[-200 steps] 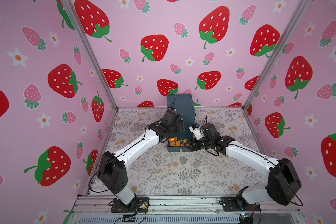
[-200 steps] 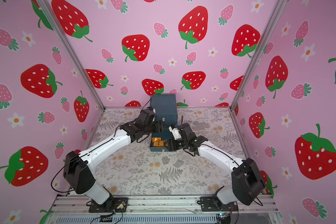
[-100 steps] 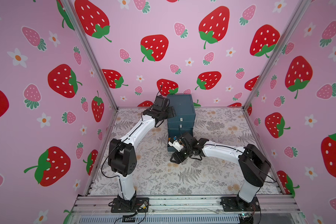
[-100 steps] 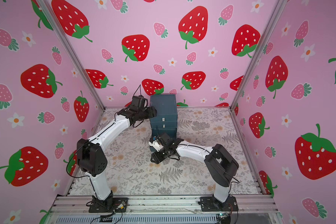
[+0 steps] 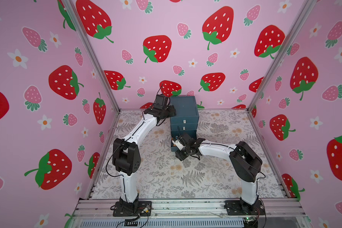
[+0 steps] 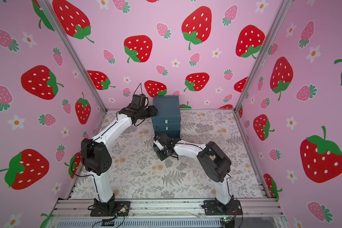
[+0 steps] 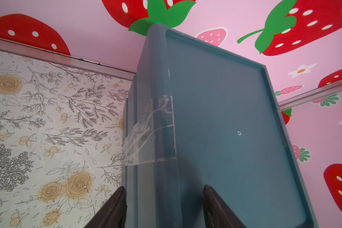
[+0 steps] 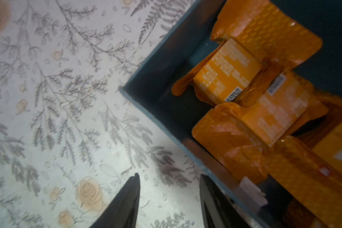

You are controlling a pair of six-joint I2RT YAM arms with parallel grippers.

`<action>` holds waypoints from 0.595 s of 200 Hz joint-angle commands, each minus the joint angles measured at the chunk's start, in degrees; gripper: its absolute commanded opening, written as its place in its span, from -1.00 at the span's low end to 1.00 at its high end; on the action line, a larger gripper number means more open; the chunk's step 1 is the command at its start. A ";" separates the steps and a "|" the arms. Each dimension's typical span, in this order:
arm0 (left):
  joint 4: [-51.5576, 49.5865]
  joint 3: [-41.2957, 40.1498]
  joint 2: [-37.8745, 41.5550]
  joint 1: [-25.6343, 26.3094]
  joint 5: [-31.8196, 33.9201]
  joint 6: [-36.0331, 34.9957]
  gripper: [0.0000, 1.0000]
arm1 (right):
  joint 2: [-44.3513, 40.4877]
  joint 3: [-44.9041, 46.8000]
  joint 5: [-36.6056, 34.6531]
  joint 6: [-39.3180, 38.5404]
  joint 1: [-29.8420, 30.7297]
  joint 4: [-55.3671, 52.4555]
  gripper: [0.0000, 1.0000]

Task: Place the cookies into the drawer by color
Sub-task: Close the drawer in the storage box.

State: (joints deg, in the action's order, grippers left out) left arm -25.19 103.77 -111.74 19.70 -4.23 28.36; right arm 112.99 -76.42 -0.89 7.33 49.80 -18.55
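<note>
My right gripper (image 8: 169, 175) jaws are narrow, empty; left gripper (image 7: 164, 186) straddles the drawer (image 7: 225, 118), grip unclear. I fear piled cookies (image 8: 227, 73) jam its closing.

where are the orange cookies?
In the right wrist view the orange cookies lie inside the pulled-out bottom drawer of the teal cabinet, which stands by the back wall; the right gripper sits just outside it.

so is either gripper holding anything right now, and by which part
Right gripper holds nothing: its jaws stand open over the mat beside the open drawer. Left gripper straddles the cabinet's top side edge; whether it clamps cannot be told.
</note>
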 commanded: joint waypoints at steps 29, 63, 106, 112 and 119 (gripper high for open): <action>-3.52 -2.31 -2.44 -1.22 -7.71 -0.61 0.16 | 6.20 -7.38 -14.48 -9.11 -1.09 -0.54 0.05; -3.19 -2.30 -2.95 -1.16 -9.45 -0.82 0.16 | 10.95 -13.13 -22.22 -15.47 -1.07 -0.56 0.05; -4.82 -2.60 -2.58 -1.38 -7.05 -2.34 0.14 | 13.39 -15.89 -29.31 -22.97 -1.02 3.86 -0.08; -4.95 -2.81 -2.46 -1.46 -7.07 -2.43 0.14 | 13.66 -16.36 -29.71 -24.34 -1.02 4.36 -0.09; -4.61 -3.37 -2.15 -1.58 -7.03 -2.30 0.14 | 14.14 -17.21 -30.44 -26.11 -0.89 4.48 -0.09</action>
State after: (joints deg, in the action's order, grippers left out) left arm -23.66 103.37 -112.31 18.48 -12.64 28.03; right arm 125.93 -90.63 -25.50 -11.81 49.08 -17.19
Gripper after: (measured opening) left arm 0.573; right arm 0.459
